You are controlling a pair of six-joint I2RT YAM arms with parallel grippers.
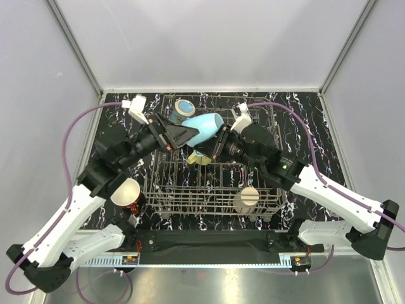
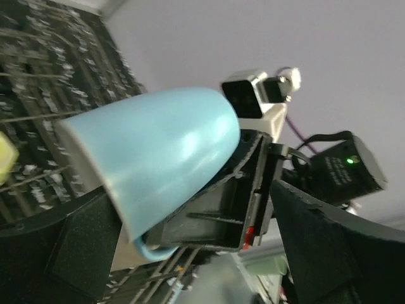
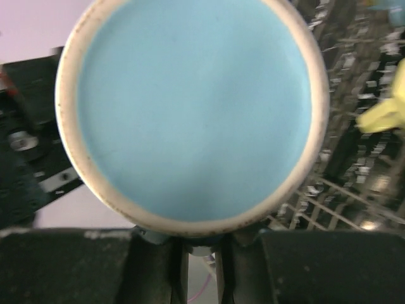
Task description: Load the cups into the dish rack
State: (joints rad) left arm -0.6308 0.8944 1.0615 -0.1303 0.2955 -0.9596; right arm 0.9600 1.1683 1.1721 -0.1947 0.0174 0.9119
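A light blue cup (image 1: pixel 205 128) hangs on its side above the dish rack (image 1: pixel 209 190), between both grippers. My right gripper (image 1: pixel 218 144) is shut on its handle at the base end. In the right wrist view the cup's base (image 3: pixel 190 107) faces the camera, with the gripper (image 3: pixel 202 250) closed narrowly on the handle below it. My left gripper (image 1: pixel 183 134) stands open around the cup's mouth end. Its wide fingers (image 2: pixel 82 247) flank the blue cup (image 2: pixel 158 145) in the left wrist view. A yellow-green cup (image 1: pixel 201 156) sits in the rack just below.
A cream cup (image 1: pixel 247 198) stands in the rack's near right corner. Another round cup (image 1: pixel 185 109) lies at the rack's far end. A red cup with a cream inside (image 1: pixel 126 193) rests on the dark marbled table (image 1: pixel 114 126), left of the rack.
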